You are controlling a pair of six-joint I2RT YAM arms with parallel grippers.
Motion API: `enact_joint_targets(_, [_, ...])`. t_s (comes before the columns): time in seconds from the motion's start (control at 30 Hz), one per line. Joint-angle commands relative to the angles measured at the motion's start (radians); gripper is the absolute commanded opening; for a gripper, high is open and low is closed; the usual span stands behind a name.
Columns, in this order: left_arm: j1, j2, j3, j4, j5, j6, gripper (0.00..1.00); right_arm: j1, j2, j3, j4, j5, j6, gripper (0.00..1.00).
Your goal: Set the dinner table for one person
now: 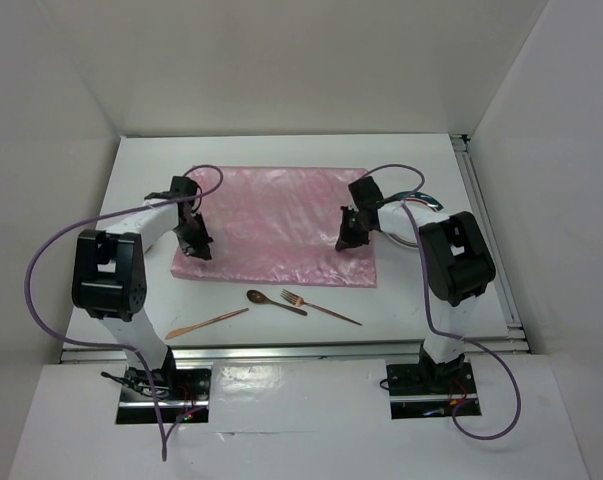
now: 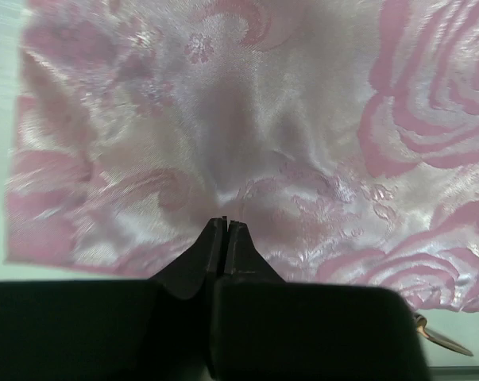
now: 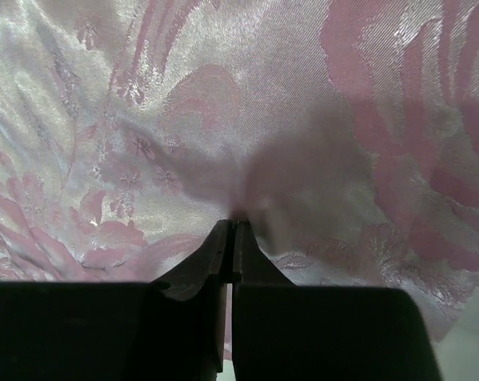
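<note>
A shiny pink floral mat [image 1: 276, 215] lies flat in the middle of the white dinner table [image 1: 411, 290]. My left gripper [image 1: 199, 248] stands at the mat's near left corner. In the left wrist view its jaws [image 2: 225, 224] are shut on nothing, just over the mat [image 2: 303, 119]. My right gripper [image 1: 347, 240] is over the mat's right part. Its jaws [image 3: 233, 225] are also shut and empty, with the tips at the mat's surface.
In front of the mat lie a dark spoon [image 1: 273, 301], a copper fork [image 1: 321, 307] and a copper knife [image 1: 206, 323]. A plate [image 1: 426, 201] shows partly behind the right arm, off the mat's right edge. Metal rails run along the table's right and near edges.
</note>
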Motion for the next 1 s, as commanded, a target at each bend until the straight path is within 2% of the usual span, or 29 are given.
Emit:
enact_joint_targets(0.0, [-0.008, -0.095, 0.103, -0.113, -0.095, -0.009, 0.06, 0.012, -0.06, 0.096, -0.076, 0.047, -0.037, 0.0])
enact_joint_targets(0.03, [-0.008, -0.105, 0.166, -0.135, -0.155, 0.002, 0.17, 0.021, -0.06, 0.121, -0.085, 0.047, -0.048, 0.01])
enact_joint_targets(0.1, [0.011, -0.114, 0.233, -0.194, -0.21, 0.011, 0.27, 0.032, -0.074, 0.205, -0.122, 0.047, -0.062, 0.07])
enact_joint_targets(0.13, [0.023, -0.126, 0.299, -0.213, -0.241, 0.022, 0.36, 0.044, -0.083, 0.235, -0.135, 0.047, -0.071, 0.17])
enact_joint_targets(0.27, [0.129, -0.135, 0.421, -0.262, -0.241, 0.047, 0.55, 0.082, -0.083, 0.347, -0.179, 0.061, -0.089, 0.46])
enact_joint_targets(0.3, [0.173, -0.135, 0.433, -0.274, -0.241, 0.057, 0.65, 0.095, -0.071, 0.364, -0.179, 0.061, -0.089, 0.58])
enact_joint_targets(0.33, [0.191, -0.135, 0.442, -0.275, -0.241, 0.057, 0.69, 0.095, -0.071, 0.393, -0.19, 0.061, -0.089, 0.62])
enact_joint_targets(0.43, [0.242, -0.079, 0.487, -0.31, -0.301, 0.024, 0.74, 0.118, -0.045, 0.437, -0.199, 0.04, -0.099, 0.71])
enact_joint_targets(0.5, [0.268, -0.028, 0.522, -0.345, -0.342, 0.005, 0.77, 0.118, -0.016, 0.456, -0.199, 0.028, -0.099, 0.73])
enact_joint_targets(0.67, [0.301, 0.012, 0.525, -0.358, -0.327, -0.01, 0.77, 0.139, -0.005, 0.471, -0.21, 0.017, -0.119, 0.8])
enact_joint_targets(0.87, [0.301, 0.087, 0.499, -0.295, -0.299, -0.001, 0.79, 0.139, -0.005, 0.459, -0.219, 0.006, -0.119, 0.8])
enact_joint_targets(0.97, [0.301, 0.141, 0.52, -0.279, -0.332, -0.001, 0.76, 0.149, -0.015, 0.45, -0.219, 0.006, -0.119, 0.81])
